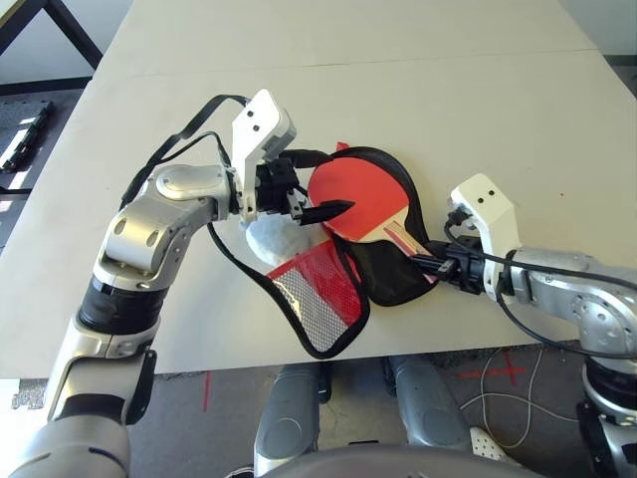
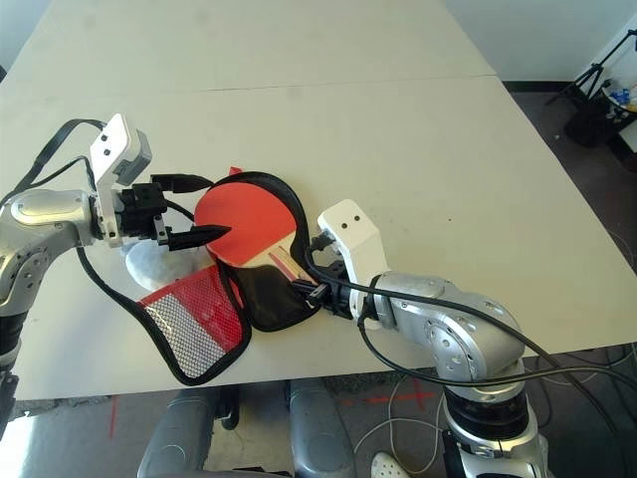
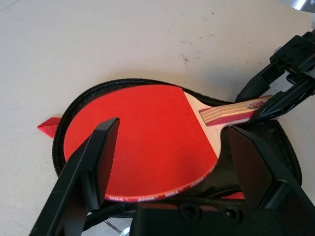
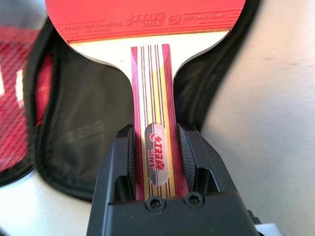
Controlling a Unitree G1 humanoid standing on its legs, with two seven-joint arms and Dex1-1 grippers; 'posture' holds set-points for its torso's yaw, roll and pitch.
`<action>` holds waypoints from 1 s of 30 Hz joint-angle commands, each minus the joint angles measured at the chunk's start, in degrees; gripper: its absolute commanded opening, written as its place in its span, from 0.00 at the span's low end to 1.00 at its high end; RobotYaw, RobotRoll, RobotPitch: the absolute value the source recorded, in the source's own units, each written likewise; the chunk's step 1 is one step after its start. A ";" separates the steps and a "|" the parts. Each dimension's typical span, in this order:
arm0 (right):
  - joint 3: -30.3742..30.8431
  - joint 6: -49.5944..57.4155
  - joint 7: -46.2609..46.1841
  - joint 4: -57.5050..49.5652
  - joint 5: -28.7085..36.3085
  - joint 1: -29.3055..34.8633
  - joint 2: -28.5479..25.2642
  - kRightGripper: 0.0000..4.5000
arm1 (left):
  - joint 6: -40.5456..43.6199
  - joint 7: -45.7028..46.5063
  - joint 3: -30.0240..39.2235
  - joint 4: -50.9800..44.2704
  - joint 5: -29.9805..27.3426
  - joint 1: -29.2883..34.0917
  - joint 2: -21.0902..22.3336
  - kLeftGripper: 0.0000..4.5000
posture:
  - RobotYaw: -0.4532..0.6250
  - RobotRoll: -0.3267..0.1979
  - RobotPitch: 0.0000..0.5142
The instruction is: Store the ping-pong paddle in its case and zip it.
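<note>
We are working at the insertion step: the ping-pong paddle [image 1: 356, 199] is lying with its red face up on the open case [image 1: 393, 274], its blade resting over the far, round part of the black lining and its striped handle pointing toward the near right. Our right tool [image 4: 153, 147] is clamping that handle, one finger pressing on each side edge, as the right wrist view is showing plainly. Our left tool [image 3: 172, 157] is hovering just above the blade with its fingers [image 3: 93, 152] standing wide apart and gripping nothing; from the head views it is reaching in from the left, level with the near-left edge of the blade. The case's other half, the flap with the grey mesh pocket [image 1: 317, 299], is lying folded out toward the near left on the counter [image 1: 418, 80], and a pale grey-blue soft lump [image 1: 274, 239] is sitting just beside it, under the left tool. We are judging that the paddle is roughly seated but not yet enclosed, and the zip is entirely undone. The next move is calling for the right tool to settle the handle into the narrow neck of the case and let go, and for the left tool to take the mesh flap and fold it over the blade before any zipping is beginning.
</note>
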 commanded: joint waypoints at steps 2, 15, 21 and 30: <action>-0.62 0.98 -3.46 -2.00 -1.62 -0.51 3.07 0.29 | -0.47 -0.12 -1.16 -0.26 0.25 0.73 -0.78 1.00 | 0.35 0.62 0.53; -1.26 6.70 -3.32 -4.24 0.07 -2.33 6.89 0.51 | -0.69 -0.39 -0.99 -0.24 0.50 1.72 -0.92 1.00 | 0.36 0.62 0.55; -7.89 4.63 3.77 -8.18 4.83 -1.51 2.43 0.90 | -0.55 -0.09 -0.86 -0.53 0.49 2.10 -0.94 1.00 | 0.36 0.62 0.55; -13.00 -24.53 19.92 -0.05 3.87 6.58 -11.38 0.99 | 0.28 -0.40 2.58 -0.24 -0.62 -0.45 1.54 1.00 | 0.37 0.62 0.55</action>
